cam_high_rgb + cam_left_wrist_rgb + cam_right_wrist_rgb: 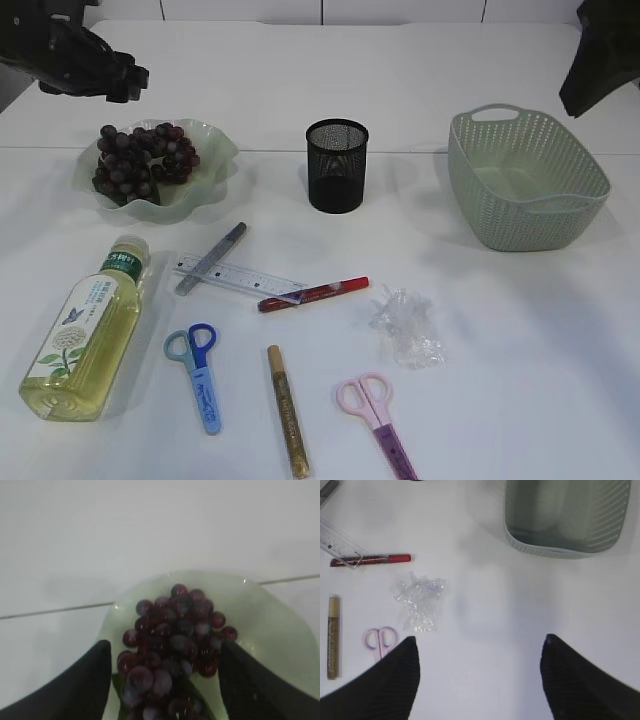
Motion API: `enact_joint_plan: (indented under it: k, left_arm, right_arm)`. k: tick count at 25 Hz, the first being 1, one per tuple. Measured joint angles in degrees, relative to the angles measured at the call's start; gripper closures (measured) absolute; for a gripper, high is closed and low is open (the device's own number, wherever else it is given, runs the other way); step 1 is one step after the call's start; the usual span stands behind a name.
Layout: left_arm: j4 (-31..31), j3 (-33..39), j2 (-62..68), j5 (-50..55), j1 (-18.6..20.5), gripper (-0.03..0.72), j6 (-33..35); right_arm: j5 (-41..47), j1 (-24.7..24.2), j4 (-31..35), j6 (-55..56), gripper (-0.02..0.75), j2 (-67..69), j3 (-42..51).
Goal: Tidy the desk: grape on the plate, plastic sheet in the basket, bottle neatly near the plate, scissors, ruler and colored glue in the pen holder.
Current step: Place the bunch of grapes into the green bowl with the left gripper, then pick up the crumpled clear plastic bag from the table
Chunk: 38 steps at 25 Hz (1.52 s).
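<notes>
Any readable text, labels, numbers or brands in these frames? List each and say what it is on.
Nothing can be read for certain.
Bottle: green and white label with Chinese-looking characters, too blurred to read.
Ruler: scale marks and digits, too small.
Blue scissors: small print on the blade, illegible.
Gold glue pen: no legible print.

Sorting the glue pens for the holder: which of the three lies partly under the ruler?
The red glue pen: its left end sits under the clear ruler's right tip. The grey pen lies across the ruler's top, and the gold one lies apart.
</notes>
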Motion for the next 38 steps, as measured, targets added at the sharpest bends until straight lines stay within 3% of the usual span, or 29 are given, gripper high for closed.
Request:
enact_joint_plan:
  k: [5,10,17,24,33,38]
  left_arm:
    - [-1.77,0.00,-5.93,14.41,-1.19,0.196,0.00]
    - [-9.44,0.00,-10.95,32.76,-1.93,0.201,0.70]
    - [-10.78,-0.12,-14.28,48.97,-1.96,0.258,2.01]
    - [-10.54,-0.12,-14.28,51.55,-1.96,0.263,2.39]
    - [-15.09,-0.12,-14.36,51.98,-1.96,0.263,5.50]
    - [-15.71,-0.12,-14.92,51.98,-1.96,0.263,5.87]
  right_arm:
    - [0.00,0.00,0.00,0.00,0.155,0.00,0.00]
    - [0.00,0.00,0.72,0.00,0.155,0.00,0.00]
    - [0.00,0.00,6.60,0.00,0.155,0.00,0.21]
    - [0.00,0.00,10.16,0.00,0.155,0.00,5.20]
    - [0.00,0.26,14.14,2.36,0.155,0.34,5.55]
    - [-0.10,7.20,10.53,7.78,0.155,3.96,5.55]
